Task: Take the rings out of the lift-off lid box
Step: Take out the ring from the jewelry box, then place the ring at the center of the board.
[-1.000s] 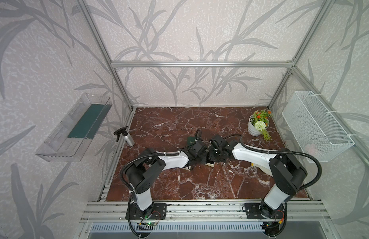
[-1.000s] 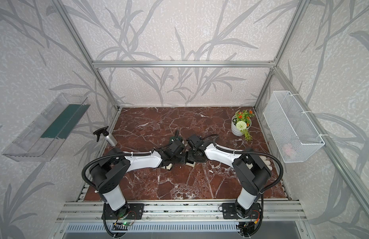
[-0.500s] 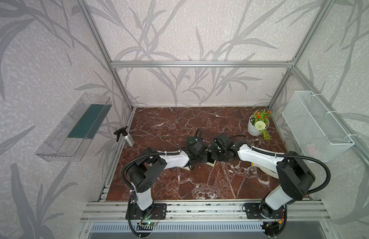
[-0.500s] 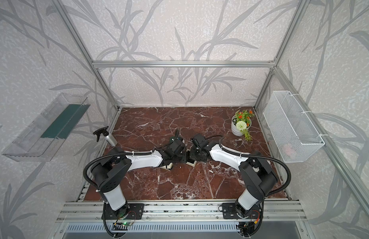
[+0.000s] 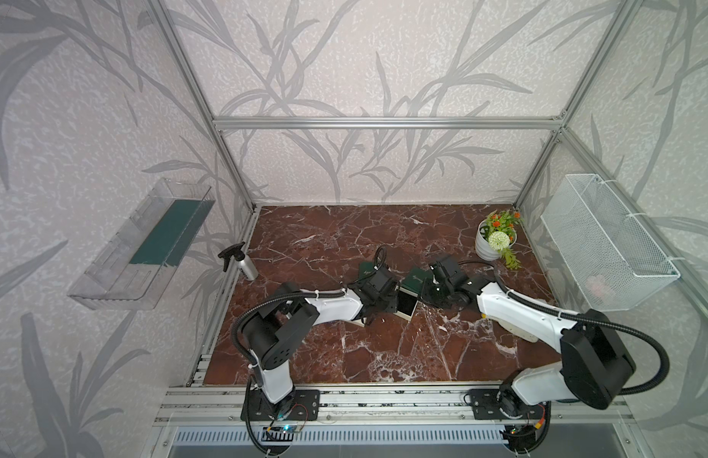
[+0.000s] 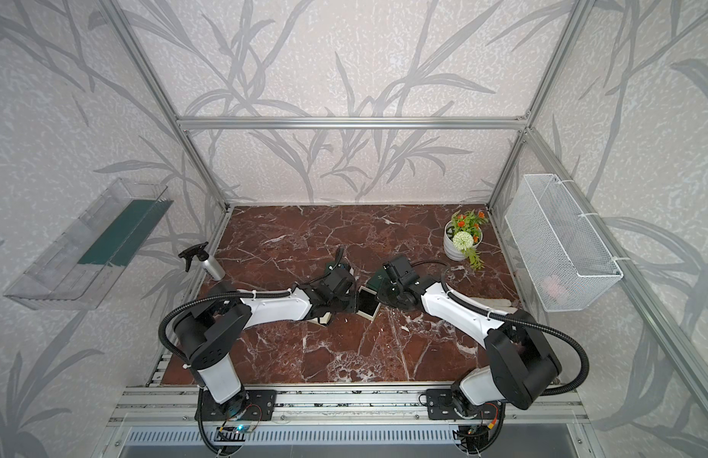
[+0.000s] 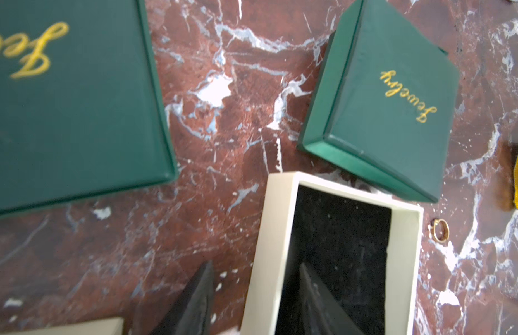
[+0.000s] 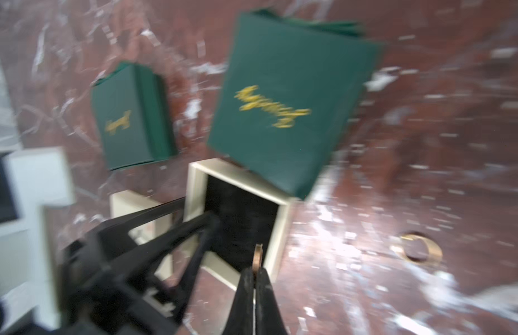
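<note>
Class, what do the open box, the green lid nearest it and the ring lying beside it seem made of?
The green lid looks like matte paper-covered card: creased edges, gold script. The open box seems cream card with fuzzy black lining, perhaps velvet. The ring is thin, glinting, gold-toned metal.

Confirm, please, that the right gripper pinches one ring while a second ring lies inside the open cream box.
No: the second ring lies on the marble table beside the open cream box, as the left wrist view shows. The right gripper does pinch one ring.
</note>
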Action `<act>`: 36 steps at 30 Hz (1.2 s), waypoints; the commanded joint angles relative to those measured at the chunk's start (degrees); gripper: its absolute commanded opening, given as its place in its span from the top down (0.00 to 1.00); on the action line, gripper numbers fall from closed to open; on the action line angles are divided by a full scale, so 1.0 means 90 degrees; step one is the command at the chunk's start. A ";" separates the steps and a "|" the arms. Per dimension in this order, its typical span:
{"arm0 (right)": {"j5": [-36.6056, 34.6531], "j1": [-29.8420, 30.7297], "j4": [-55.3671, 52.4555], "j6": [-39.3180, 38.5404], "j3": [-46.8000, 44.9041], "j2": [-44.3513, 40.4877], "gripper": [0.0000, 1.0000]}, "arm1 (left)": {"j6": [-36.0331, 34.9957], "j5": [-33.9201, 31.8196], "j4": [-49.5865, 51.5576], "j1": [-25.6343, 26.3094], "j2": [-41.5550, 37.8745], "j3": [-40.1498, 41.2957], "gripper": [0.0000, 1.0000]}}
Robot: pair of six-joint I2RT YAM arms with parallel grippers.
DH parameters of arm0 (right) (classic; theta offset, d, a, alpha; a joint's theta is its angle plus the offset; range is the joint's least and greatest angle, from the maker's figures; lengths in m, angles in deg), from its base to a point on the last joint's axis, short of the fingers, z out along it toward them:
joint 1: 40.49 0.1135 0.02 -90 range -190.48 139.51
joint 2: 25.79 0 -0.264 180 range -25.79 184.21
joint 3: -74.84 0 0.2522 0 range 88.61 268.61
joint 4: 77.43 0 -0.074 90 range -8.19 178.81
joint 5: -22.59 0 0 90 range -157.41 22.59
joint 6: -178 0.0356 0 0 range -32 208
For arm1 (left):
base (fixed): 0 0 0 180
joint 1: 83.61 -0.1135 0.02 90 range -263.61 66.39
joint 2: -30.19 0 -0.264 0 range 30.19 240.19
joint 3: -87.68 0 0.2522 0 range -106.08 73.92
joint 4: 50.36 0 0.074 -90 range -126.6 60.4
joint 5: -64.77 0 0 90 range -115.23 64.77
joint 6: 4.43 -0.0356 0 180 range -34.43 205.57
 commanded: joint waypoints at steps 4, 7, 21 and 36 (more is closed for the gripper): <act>-0.1725 -0.0127 -0.1532 -0.0573 -0.0155 -0.0476 1.00 | 0.0018 -0.0137 0.0588 0.0014 -0.0474 0.0328 0.52; -0.2027 -0.0171 -0.1699 -0.0695 -0.0220 -0.0398 1.00 | -0.0022 -0.0178 0.0702 0.0029 -0.0769 0.0351 0.51; -0.1650 -0.0182 -0.1256 -0.1363 0.0134 0.0813 1.00 | -0.0410 -0.0893 0.1319 0.0061 -0.2029 0.0410 0.35; -0.1363 0.0155 -0.1500 -0.1359 0.0590 0.1014 0.31 | -0.0362 -0.1399 0.1479 0.0051 -0.2663 0.0970 0.17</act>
